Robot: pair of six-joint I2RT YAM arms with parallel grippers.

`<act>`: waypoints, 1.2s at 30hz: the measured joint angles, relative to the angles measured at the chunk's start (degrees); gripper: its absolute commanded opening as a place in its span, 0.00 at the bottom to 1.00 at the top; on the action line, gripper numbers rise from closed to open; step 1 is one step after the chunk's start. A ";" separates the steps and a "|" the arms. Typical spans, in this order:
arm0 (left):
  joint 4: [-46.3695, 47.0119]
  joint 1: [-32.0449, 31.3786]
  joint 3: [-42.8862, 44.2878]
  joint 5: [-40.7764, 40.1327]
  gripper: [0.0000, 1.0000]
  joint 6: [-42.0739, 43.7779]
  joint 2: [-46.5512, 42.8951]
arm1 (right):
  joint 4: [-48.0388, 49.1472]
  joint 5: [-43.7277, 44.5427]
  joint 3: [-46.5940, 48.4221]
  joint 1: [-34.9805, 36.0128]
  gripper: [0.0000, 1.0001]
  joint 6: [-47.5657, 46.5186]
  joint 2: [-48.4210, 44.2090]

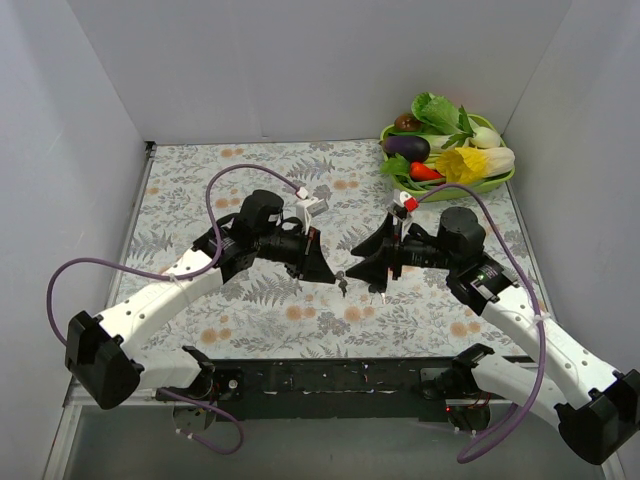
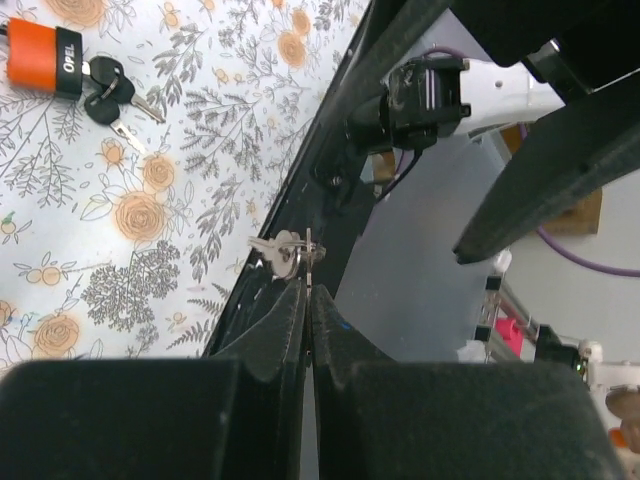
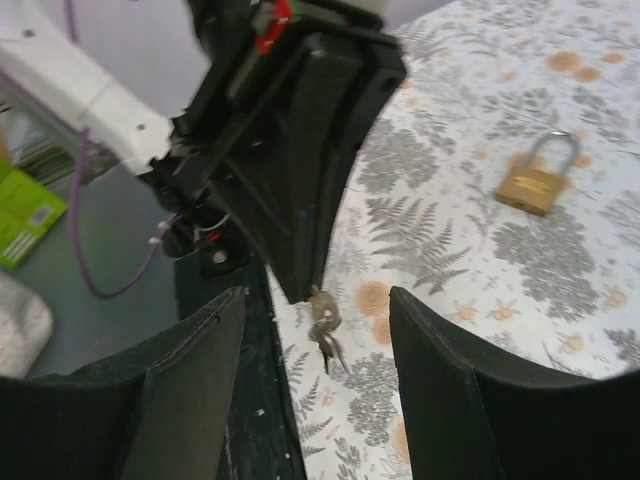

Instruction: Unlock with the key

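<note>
My worktop (image 1: 270,310) is white, printed with grey ferns and orange blossoms. I see an orange padlock (image 2: 40,58) with black keys (image 2: 105,95), and a brass padlock (image 3: 538,182). The silver keys (image 2: 285,255) sit at my black left gripper (image 2: 308,300). The cables (image 1: 208,200) are purple.

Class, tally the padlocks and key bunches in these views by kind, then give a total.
Padlocks: 2, the orange padlock and the brass padlock
Key bunches: 2, the black-headed keys by the orange padlock and the silver keys in the shut left gripper
Total: 4
</note>
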 measured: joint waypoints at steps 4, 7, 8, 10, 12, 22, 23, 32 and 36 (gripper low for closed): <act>-6.54 0.00 3.85 2.19 0.00 5.99 1.33 | 0.90 -8.98 -0.04 -0.09 0.64 0.44 0.02; -8.59 0.00 3.93 3.61 0.00 8.24 1.16 | 1.68 -13.70 -0.39 -0.07 0.62 1.05 0.87; -8.94 0.00 3.93 4.07 0.00 8.66 1.16 | 2.05 -14.86 -0.74 -0.02 0.62 1.36 1.29; -9.07 0.00 3.93 4.94 0.00 9.29 1.07 | 2.75 -16.35 -1.90 0.13 0.61 1.86 1.81; -9.03 0.00 3.93 6.36 0.00 9.70 0.83 | 4.33 -17.16 -3.54 0.50 0.61 3.10 1.92; -7.15 0.00 3.91 11.02 0.00 9.86 -0.11 | 15.21 -17.79 -6.75 2.38 0.56 9.14 3.52; -6.97 0.00 3.89 11.23 0.00 9.81 -0.20 | 15.74 -17.79 -6.86 2.40 0.55 9.40 3.54; -4.70 0.00 3.52 12.92 0.00 8.85 -1.22 | 18.97 -17.73 -7.26 2.71 0.39 11.08 3.54; -3.89 0.00 3.32 13.11 0.00 8.39 -1.38 | 19.26 -17.46 -7.26 2.73 0.29 11.54 3.54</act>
